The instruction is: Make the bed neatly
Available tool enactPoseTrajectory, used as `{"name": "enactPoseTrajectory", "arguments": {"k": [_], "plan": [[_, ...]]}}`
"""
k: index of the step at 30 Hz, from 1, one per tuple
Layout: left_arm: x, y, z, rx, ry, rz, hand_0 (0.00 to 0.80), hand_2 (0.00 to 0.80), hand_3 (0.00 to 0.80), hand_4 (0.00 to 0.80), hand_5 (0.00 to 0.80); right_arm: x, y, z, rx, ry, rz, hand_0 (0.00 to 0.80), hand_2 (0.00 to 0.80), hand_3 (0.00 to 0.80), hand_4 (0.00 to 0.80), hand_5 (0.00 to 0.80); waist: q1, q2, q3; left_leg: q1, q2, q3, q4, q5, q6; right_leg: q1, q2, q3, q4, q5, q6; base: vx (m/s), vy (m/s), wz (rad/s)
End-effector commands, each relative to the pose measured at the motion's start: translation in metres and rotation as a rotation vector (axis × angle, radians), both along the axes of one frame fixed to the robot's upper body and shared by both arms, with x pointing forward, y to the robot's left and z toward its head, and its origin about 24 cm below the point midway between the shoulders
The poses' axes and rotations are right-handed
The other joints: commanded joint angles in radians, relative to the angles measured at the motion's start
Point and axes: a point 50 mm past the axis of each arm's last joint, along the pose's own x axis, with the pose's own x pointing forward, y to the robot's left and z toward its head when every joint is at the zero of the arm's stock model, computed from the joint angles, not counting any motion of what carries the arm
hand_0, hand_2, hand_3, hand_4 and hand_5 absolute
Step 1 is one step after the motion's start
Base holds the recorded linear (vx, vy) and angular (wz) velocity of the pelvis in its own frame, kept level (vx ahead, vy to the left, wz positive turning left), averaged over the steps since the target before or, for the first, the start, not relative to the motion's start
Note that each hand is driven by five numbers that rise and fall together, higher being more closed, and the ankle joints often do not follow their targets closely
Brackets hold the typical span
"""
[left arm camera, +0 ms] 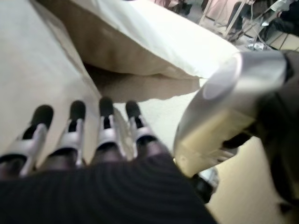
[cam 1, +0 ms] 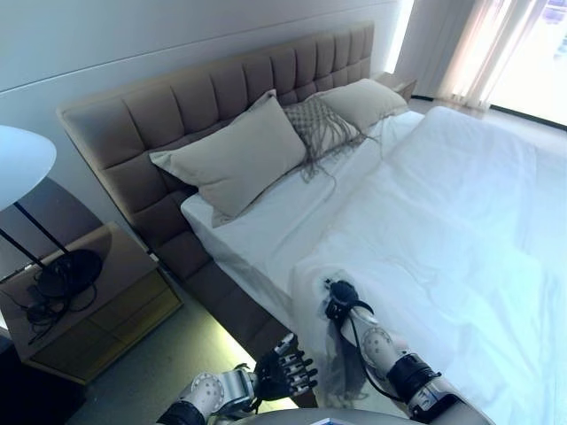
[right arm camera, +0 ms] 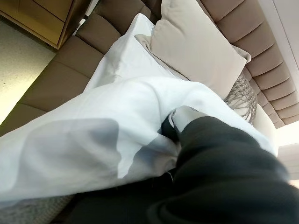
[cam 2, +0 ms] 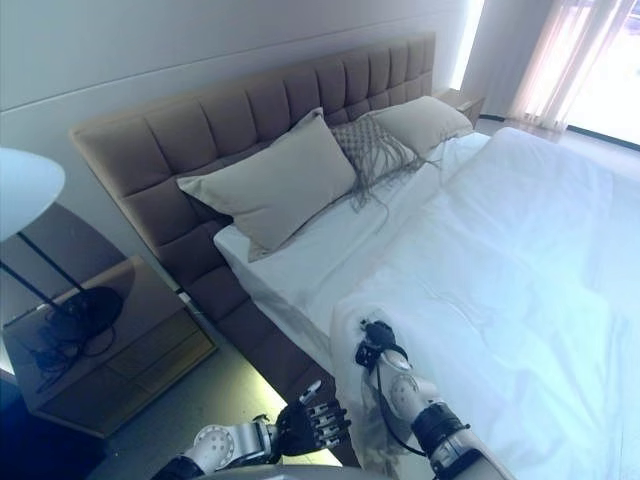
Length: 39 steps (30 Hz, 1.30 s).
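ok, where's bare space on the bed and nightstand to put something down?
Free: the sheet strip between the pillows and the duvet edge, and the duvet's broad top. Nightstand: only its bed side is bare; a lamp base and cords crowd the rest. The right hand holds the duvet's near corner.

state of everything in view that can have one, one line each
white duvet: spread over the mattress, near corner bunched at the right hand
right hand: at the duvet's near corner, fingers hidden in the cloth
left hand: low beside the bed, fingers relaxed, holding nothing
large beige pillow: propped against the headboard
fringed woven cushion: leaning between the two pillows
far beige pillow: lying by the headboard
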Motion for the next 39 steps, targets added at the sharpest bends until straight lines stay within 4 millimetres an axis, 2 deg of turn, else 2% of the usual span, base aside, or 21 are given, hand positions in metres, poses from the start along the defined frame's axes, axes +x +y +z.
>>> {"name": "enactPoseTrajectory", "arguments": {"k": [1,10,18,22,32,39], "plan": [[0.011,-0.019,0.018,-0.197,0.041,0.029,0.000,0.000,0.000,0.000,0.000,0.047,0.029,0.068,0.113,-0.295,0.056,0.800,0.800,0.800,0.800,0.800,0.049,-0.009,-0.020,0.018,0.000,0.041,0.093,-0.071,0.041,-0.095,-0.025,-0.008,0.040,0.099,-0.031,0.032,-0.007,0.00],[0.018,-0.053,0.036,-0.406,0.222,0.107,0.000,0.000,0.000,0.000,0.000,0.043,0.039,0.072,0.168,-0.311,0.068,0.800,0.800,0.800,0.800,0.800,0.011,-0.023,-0.014,0.036,0.002,0.060,0.079,-0.080,0.041,-0.095,-0.022,0.012,0.046,0.094,-0.026,0.044,-0.034,0.00],[0.015,-0.078,0.033,-0.471,0.258,0.119,0.000,0.000,0.000,0.000,0.000,0.036,0.049,0.076,0.204,-0.332,0.059,0.800,0.800,0.800,0.800,0.800,-0.026,-0.036,0.012,0.037,0.015,0.084,0.056,-0.078,0.039,-0.114,-0.019,0.031,0.030,0.109,-0.013,0.020,-0.052,0.00],[0.018,-0.081,0.032,-0.439,0.257,0.117,0.000,0.000,0.000,0.000,0.000,0.038,0.050,0.082,0.217,-0.350,0.053,0.800,0.800,0.800,0.800,0.800,-0.034,-0.041,0.029,0.033,0.018,0.091,0.044,-0.074,0.039,-0.124,-0.020,0.032,0.022,0.118,-0.006,-0.001,-0.035,-0.01],[0.056,-0.077,0.033,-0.333,0.175,0.211,0.000,0.000,0.000,0.000,0.000,0.035,0.062,0.097,0.267,-0.388,0.115,0.800,0.800,0.800,0.800,0.800,-0.068,-0.051,0.049,0.043,0.020,0.089,0.013,-0.063,0.043,-0.136,-0.007,0.067,0.019,0.125,-0.004,0.043,-0.006,-0.04],[0.088,-0.077,0.044,-0.281,0.122,0.267,0.000,0.000,0.000,0.000,0.000,0.030,0.070,0.105,0.286,-0.416,0.156,0.800,0.800,0.800,0.800,0.800,-0.088,-0.049,0.054,0.048,0.022,0.096,-0.002,-0.055,0.044,-0.133,0.003,0.075,0.014,0.130,-0.004,0.034,0.002,-0.09]]}}
